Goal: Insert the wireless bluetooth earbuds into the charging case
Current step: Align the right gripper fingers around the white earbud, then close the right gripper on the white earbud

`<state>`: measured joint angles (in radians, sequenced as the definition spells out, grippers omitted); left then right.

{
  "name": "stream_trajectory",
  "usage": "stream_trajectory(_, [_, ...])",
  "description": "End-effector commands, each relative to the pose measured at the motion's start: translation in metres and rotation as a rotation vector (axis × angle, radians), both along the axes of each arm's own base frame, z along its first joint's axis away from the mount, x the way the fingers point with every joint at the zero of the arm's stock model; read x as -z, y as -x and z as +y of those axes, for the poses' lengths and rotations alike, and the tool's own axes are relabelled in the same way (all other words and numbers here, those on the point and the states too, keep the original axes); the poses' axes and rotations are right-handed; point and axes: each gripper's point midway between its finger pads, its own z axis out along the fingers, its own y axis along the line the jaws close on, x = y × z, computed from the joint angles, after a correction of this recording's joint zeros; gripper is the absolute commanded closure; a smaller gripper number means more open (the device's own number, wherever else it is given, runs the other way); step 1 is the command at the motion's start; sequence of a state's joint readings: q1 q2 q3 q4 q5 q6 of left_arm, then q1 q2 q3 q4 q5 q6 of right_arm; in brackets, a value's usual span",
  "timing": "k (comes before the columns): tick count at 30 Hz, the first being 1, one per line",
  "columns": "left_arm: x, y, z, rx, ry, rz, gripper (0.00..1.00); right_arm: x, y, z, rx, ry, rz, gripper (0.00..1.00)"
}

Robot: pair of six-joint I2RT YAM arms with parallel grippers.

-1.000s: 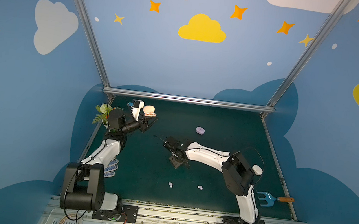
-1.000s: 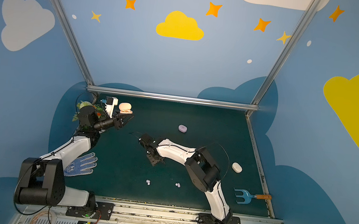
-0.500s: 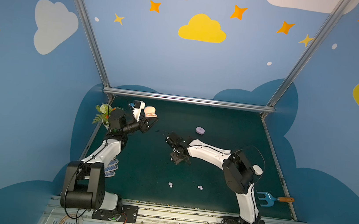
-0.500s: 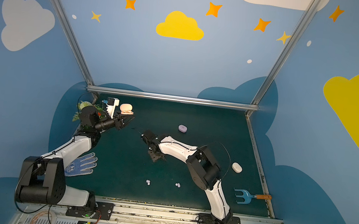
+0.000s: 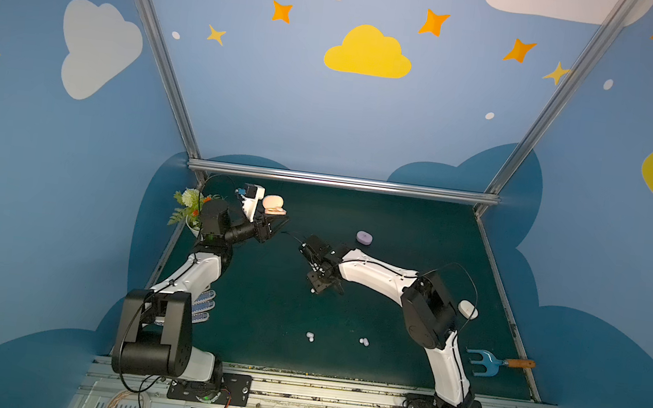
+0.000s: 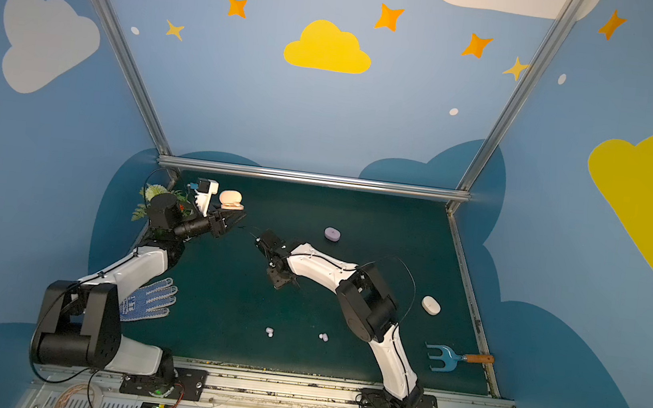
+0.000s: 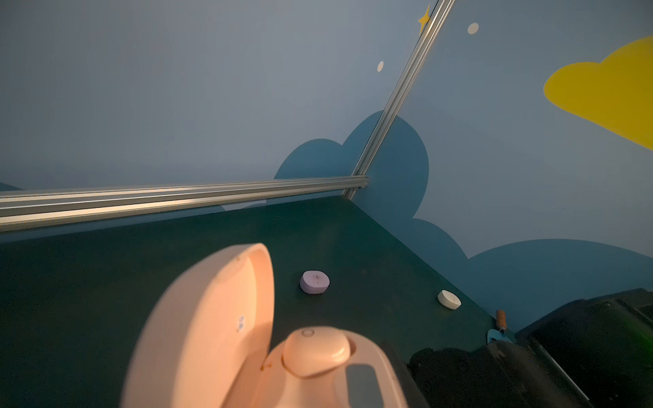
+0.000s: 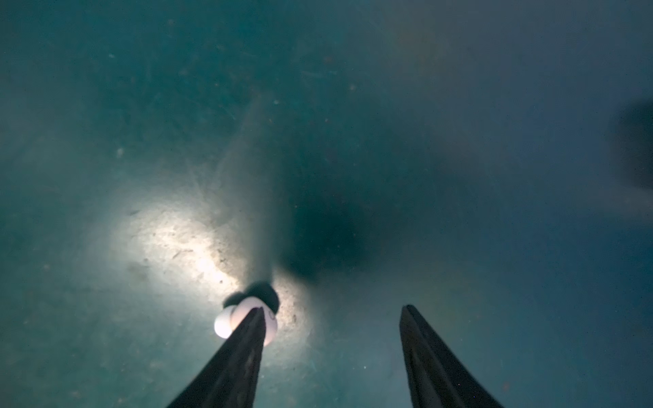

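Right hand (image 8: 332, 309): released, jaws wide apart, pointing down close over the dark green worktop (image 5: 386, 325) near its middle. One tiny pale pinkish-white plastic earbud (image 8: 226, 323) lies on the worktop at one fingertip. It is partly hidden by that fingertip and not centred in the gap. Not gripped.

Front edge: two loose tiny pale two-lobed earbuds, one left of centre, the other (image 5: 362, 340) near it on the right. White or lavender; too small to tell. Both lie on the worktop, well apart from any case.

Right side, mid-depth: white oval plastic charging case (image 5: 468, 309), lid shut, contents unseen.

Farther back, centre: lavender oval plastic charging case (image 5: 364, 237), lid shut, contents unseen.

Far left: left hand (image 5: 281, 221) clenched and raised clear of the worktop. It carries the peach-pink oval plastic charging case (image 7: 219, 311), lid swung open. The left wrist view shows one peach-pink earbud (image 7: 314, 349) seated in its well. The well beside it looks empty, though the frame edge crops it.

Reckoning: one bud seen housed, three loose. The bud under the right hand is likely the mate for the open case and the current target. It wants centring between the jaws before any close. Left after that: two shut cases to open and the two front buds to put in their case.
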<state>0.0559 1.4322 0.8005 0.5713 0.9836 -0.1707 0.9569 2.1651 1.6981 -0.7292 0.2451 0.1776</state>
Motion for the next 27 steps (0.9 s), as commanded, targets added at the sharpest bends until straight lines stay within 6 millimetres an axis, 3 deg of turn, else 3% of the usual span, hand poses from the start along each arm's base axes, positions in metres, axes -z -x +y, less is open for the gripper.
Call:
stream_trajectory(1, [-0.007, -0.001, -0.004, 0.027, -0.006, -0.028, 0.79, -0.012, -0.001, 0.003, -0.005, -0.027, 0.004, 0.38])
stream_trajectory(7, [-0.004, 0.000, -0.004, 0.030, -0.008, -0.019, 0.79, -0.036, 0.016, 0.008, 0.066, -0.131, 0.092, 0.38])
stream_trajectory(12, [-0.004, 0.000, -0.006, 0.035, -0.010, -0.018, 0.79, -0.036, 0.030, 0.000, 0.107, -0.132, 0.128, 0.42])
stream_trajectory(18, [-0.003, -0.002, -0.007, 0.042, -0.002, -0.011, 0.79, -0.018, 0.038, -0.009, 0.105, -0.100, 0.150, 0.45])
stream_trajectory(27, [-0.003, -0.001, -0.008, 0.043, -0.006, -0.015, 0.79, 0.007, 0.035, -0.010, 0.085, -0.055, 0.147, 0.45])
